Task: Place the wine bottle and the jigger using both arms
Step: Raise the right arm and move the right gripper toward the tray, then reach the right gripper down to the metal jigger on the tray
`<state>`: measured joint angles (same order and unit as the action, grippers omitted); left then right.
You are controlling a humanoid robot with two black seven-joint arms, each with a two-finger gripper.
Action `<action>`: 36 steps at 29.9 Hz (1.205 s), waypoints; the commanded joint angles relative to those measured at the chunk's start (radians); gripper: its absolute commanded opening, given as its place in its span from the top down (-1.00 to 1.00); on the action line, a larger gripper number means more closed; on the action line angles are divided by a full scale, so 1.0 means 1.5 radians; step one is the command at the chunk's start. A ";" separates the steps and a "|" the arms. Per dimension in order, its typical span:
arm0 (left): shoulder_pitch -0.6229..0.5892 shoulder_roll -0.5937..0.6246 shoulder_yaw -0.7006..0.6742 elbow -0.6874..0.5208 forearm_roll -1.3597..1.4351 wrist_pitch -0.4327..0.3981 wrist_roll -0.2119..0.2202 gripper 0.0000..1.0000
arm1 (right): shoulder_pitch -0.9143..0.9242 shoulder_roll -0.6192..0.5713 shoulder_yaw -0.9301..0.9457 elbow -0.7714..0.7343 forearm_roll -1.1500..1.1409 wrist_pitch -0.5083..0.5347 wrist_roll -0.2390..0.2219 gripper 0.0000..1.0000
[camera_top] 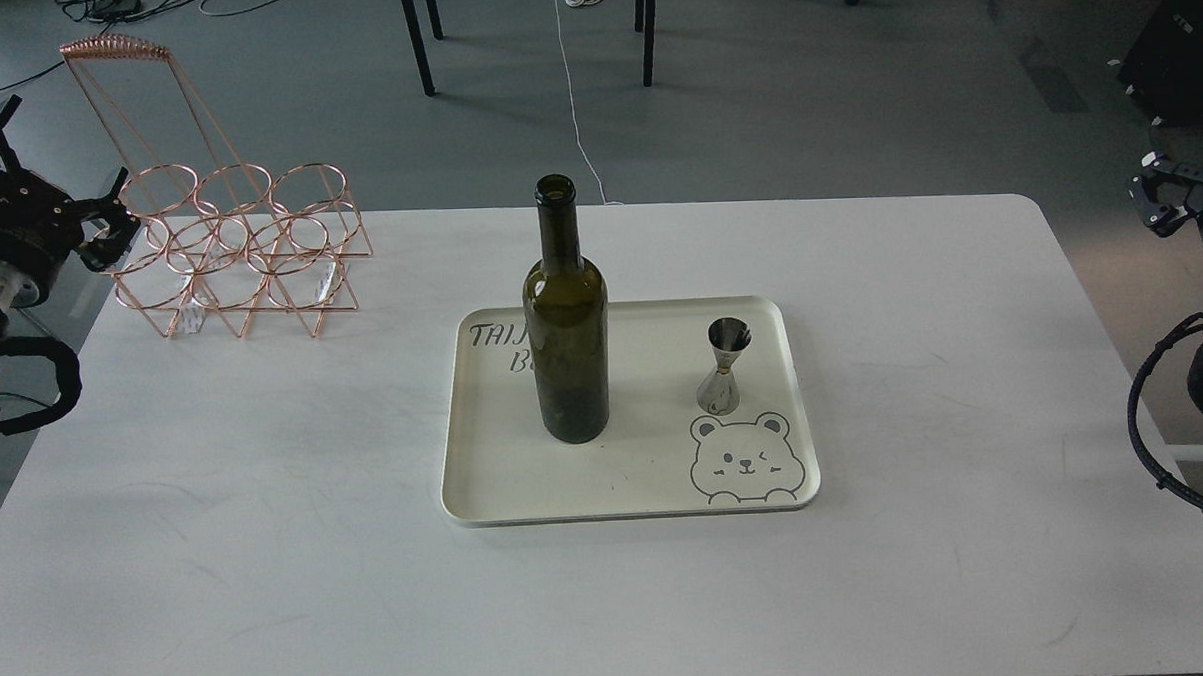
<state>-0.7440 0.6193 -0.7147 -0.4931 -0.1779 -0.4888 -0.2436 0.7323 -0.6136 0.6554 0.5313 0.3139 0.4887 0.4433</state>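
Grey flooring with loose cables and dark furniture legs lies behind a white worktop (267,490) that fills most of the head view. Near its middle sits a cream tray (486,482) printed with a bear cartoon and some lettering. The wine bottle (566,329) stands upright on the left part of the tray, open-mouthed and without a label. The jigger (724,366) stands upright on the right part of the same tray, just above the bear drawing and well apart from the bottle. A copper wire rack (238,251) with round rings occupies the far left corner of the worktop and holds nothing.

Neither arm is near the two items. The left gripper (108,235) hangs at the left edge, close beside the wire rack; its dark fingers appear parted and hold nothing. The right gripper (1162,198) hovers past the right edge of the worktop, seen too small and dark to tell how wide it stands, with nothing visibly in it.

Judging by this layout, both pieces still rest on the tray with the arms clear of them, so the placing looks not yet begun. Should the rack be the bottle's goal, that step is not yet done.
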 commanded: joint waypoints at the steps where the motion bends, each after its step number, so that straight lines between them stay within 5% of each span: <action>1: -0.006 0.002 -0.008 0.000 -0.005 0.000 -0.002 -0.97 | 0.039 -0.041 -0.018 0.045 -0.085 0.000 0.000 -0.98; 17: -0.016 -0.002 -0.001 -0.001 -0.001 0.000 -0.001 -0.97 | 0.071 -0.173 -0.042 0.413 -0.622 -0.140 0.000 -0.97; 26: -0.016 0.004 -0.001 -0.001 -0.004 0.000 -0.008 -0.97 | 0.082 -0.173 -0.123 0.501 -1.011 -0.191 0.030 -0.97; 36: -0.017 -0.002 -0.001 -0.001 -0.001 0.000 -0.008 -0.97 | 0.069 -0.189 -0.302 0.517 -1.195 -0.374 0.030 -0.96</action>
<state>-0.7689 0.6196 -0.7152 -0.4940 -0.1801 -0.4887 -0.2562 0.8412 -0.8986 0.2859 1.3109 -1.4521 0.0080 0.4887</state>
